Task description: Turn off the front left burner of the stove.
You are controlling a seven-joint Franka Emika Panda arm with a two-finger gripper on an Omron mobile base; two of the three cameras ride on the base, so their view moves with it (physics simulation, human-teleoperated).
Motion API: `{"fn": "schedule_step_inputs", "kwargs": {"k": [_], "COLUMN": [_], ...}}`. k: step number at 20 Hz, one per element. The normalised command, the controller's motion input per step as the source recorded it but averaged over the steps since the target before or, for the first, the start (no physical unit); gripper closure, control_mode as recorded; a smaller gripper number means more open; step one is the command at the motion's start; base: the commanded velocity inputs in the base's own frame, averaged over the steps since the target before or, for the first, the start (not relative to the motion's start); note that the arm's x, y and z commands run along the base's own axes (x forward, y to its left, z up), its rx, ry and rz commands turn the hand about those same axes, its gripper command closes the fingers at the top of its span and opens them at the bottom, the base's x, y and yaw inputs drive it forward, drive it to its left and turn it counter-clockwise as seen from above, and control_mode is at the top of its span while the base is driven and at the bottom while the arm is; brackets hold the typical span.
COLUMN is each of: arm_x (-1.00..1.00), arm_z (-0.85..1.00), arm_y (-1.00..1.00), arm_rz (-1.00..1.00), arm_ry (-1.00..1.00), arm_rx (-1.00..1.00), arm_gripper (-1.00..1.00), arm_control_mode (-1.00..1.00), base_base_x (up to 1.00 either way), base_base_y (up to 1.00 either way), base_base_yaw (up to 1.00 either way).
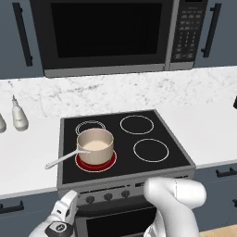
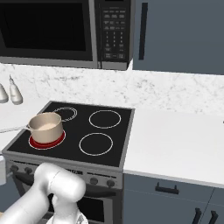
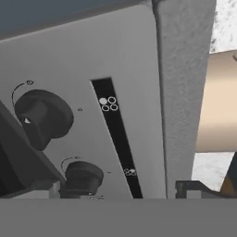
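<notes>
Red front left burner [image 1: 96, 162] glows under the saucepan [image 1: 95, 144]; fingers' state can't be told, panel markings possibly unreadable.

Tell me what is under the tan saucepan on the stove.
The saucepan sits on the front left burner, whose red disc shows as a rim around the pan's base. The middle of the burner is covered by the pan.

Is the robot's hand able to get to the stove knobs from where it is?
Probably yes. The gripper sits low at the stove's left front, and the hand view shows two knobs close ahead on the front panel, with nothing between.
</notes>
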Motion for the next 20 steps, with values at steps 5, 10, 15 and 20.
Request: {"fn": "schedule_step_inputs", "kwargs": {"k": [5,10,15,20], "arm_x": [0.0,0.15,0.19,0.13], "arm_z": [-0.35,-0.1,-0.15,-0.22], "arm_y": [0.1,0.14,0.13,0.09], "arm_rz": [0.0,0.0,0.0,0.0], "arm_ry": [-0.01,-0.05,-0.03,-0.03], "arm_rx": [0.01,0.02,0.0,0.0], "arm_gripper": [-1.0,-1.0,-1.0,-1.0], "arm_control_mode": [-1.0,-1.0,-1.0,-1.0], "base_base_x": [0.0,0.0,0.0,0.0], "base_base_y": [0.0,0.0,0.0,0.0], "base_base_yaw": [0.0,0.0,0.0,0.0]}}
